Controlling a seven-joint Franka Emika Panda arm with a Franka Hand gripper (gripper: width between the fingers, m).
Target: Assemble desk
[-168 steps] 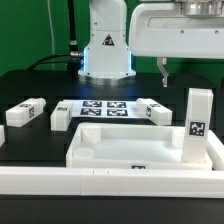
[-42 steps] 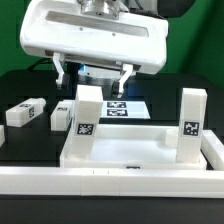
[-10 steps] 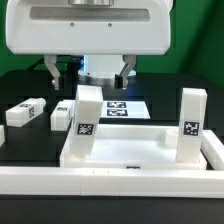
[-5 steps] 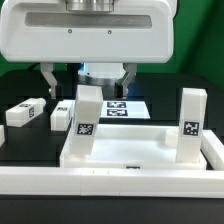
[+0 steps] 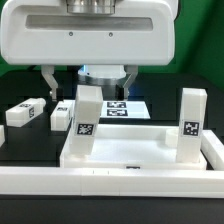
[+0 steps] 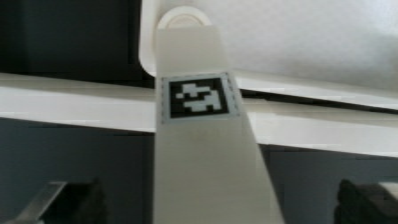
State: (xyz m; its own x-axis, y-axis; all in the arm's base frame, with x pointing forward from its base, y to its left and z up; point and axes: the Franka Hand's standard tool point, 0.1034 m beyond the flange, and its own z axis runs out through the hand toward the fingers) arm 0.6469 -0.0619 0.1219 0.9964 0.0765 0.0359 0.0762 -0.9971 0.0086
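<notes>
The white tabletop [image 5: 140, 152] lies rim-up near the front of the exterior view. Two tagged white legs stand upright in it, one at the left corner [image 5: 88, 122] and one at the right corner [image 5: 192, 124]. My gripper [image 5: 88, 80] hangs open above the left leg, its dark fingers [image 5: 47, 80] spread wide on either side and touching nothing. In the wrist view the same leg [image 6: 199, 140] rises between the open gripper [image 6: 214, 203] with clear gaps on both sides. Two more legs lie loose on the black table at the exterior view's left, one outer [image 5: 25, 112] and one inner [image 5: 61, 115].
The marker board [image 5: 122, 108] lies flat behind the tabletop. A long white border bar [image 5: 110, 183] runs across the front, with another on the right [image 5: 215, 150]. The arm's base [image 5: 100, 72] stands at the back, and the gripper's white body fills the upper picture.
Over the last second the gripper has shifted slightly and looms a little larger, its fingers still spread wide. The left leg, absent at first, stands unmoved in its corner.
</notes>
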